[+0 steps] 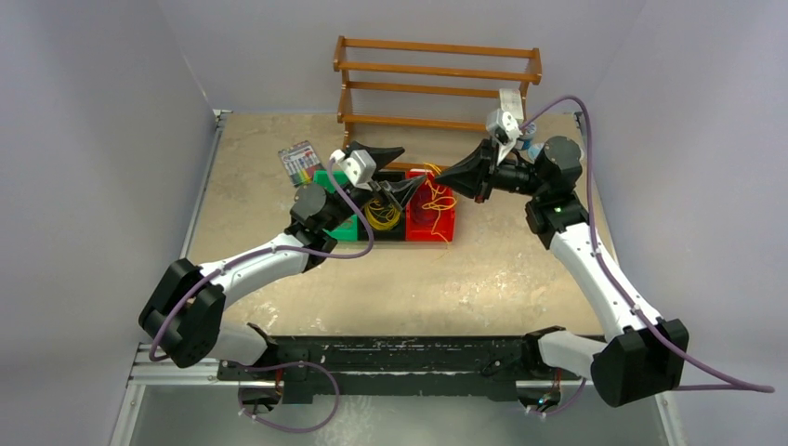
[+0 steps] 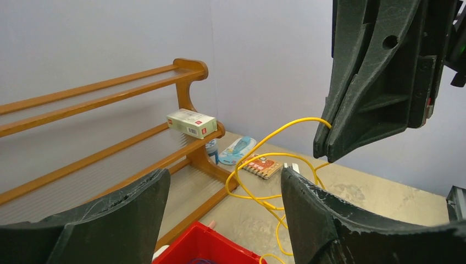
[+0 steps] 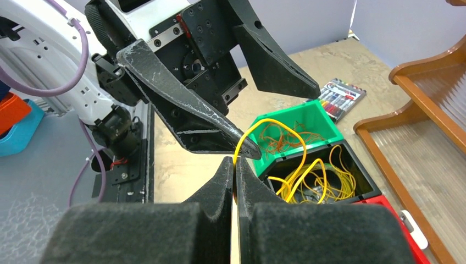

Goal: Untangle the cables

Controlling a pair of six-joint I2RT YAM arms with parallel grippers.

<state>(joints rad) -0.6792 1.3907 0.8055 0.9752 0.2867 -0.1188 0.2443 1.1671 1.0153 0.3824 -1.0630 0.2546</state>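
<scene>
**One thin yellow wire cable (image 3: 265,120) to tease free**

Top view: both arms meet over the red plastic bin (image 1: 383,235). Left wrist: my left end effector (image 2: 224,175) gapes, empty. Right wrist: my right end effector (image 3: 235,162) pinches the cable, which trails into that bin; lift slowly, lest loops snag.

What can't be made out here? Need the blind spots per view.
- Top view: green bin mostly covered by the left arm; strands in the red bin too small to separate.
- Right wrist view: red bin cut off by the lower right edge.
- Right wrist view: yellow cable past the pinch hidden by the shut right gripper.
- Left wrist view: print on the box too small to read.
</scene>
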